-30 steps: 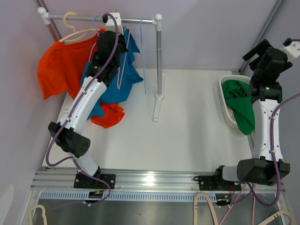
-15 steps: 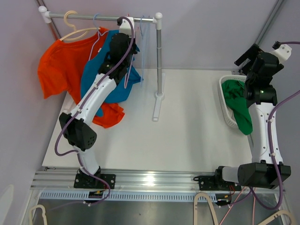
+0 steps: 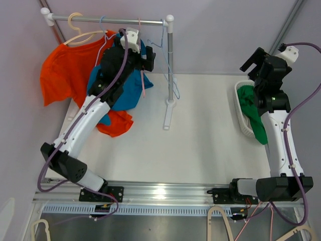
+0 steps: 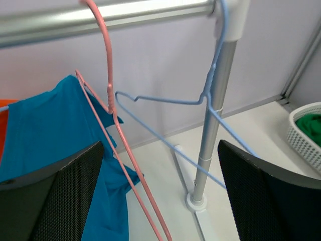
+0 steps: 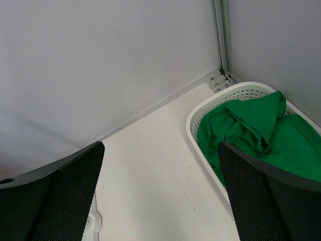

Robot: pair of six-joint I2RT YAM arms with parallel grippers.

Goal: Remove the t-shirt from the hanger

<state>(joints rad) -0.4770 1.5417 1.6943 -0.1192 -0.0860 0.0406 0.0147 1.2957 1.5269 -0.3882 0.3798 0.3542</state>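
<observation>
Top view, near to far:
- Table (image 3: 200, 145) - the orange tee's lower end hangs at 9 o'clock, just below the blue tee (image 3: 131, 95).
- Basket (image 3: 239, 118) at 3 o'clock, green tee (image 3: 249, 100) in it and spilling over the near rim. Right gripper (image 3: 254, 57) hangs above the basket's far end, fingers spread, nothing between them.
- Left gripper (image 3: 148, 57) is up at 11 o'clock, just under the rail (image 3: 90, 19) and beside the blue tee. Wrist view shows its fingers apart and empty, with both hangers in the gap ahead, untouched.
- Pink hanger (image 4: 113, 115) is hooked on the rail. The blue tee drapes on the blue hanger to its left and one shoulder is bare - looks half off, though I can't tell how much cloth is hooked.
- Another blue hanger (image 4: 165, 100) is at the rail's post end, bare.
- Orange tee (image 3: 62, 70) is on the cream hanger (image 3: 77, 25) at the rail's far-left end, fully on.

Progress, my read: the green tee is binned. The blue tee is the one in hand, not yet free. What's left is to grip it, pull it off the left blue hanger and drop it. The orange tee is untouched.
</observation>
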